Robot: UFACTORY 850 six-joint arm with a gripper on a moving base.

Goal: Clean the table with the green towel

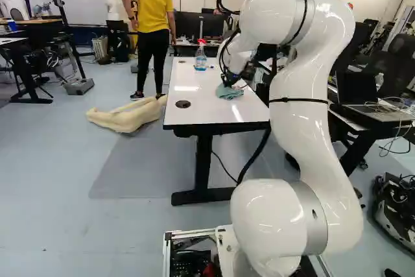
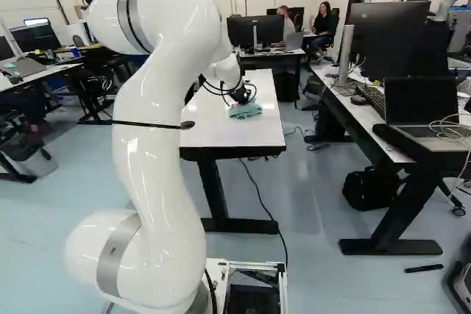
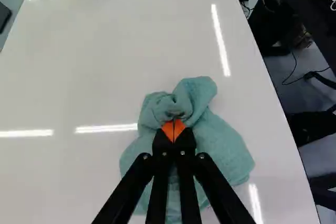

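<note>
Bundle [image 1: 124, 120]: cream-coloured, on the floor, left of centre in the left base view.
Table [image 1: 198, 118]: glossy white top, dark legs; centre of the left base view.
Round inset [image 1: 183, 104]: dark, set in the tabletop near its left edge.
Spray bottle [image 1: 201, 58]: blue liquid inside; upright on the table's far part, upper centre of the left base view.
Gripper [image 1: 228, 81]: tips down at the towel [image 3: 220, 145]; in the wrist view, orange pads together, clamped on a fold of cloth.
Towel: green, rumpled, on the tabletop; bunched ahead of the fingertips, spread out beneath the fingers.
Arm [image 1: 308, 108]: white, right of the middle, reaching over the table.
Laptop [image 1: 356, 87]: upright screen, right edge region.
</note>
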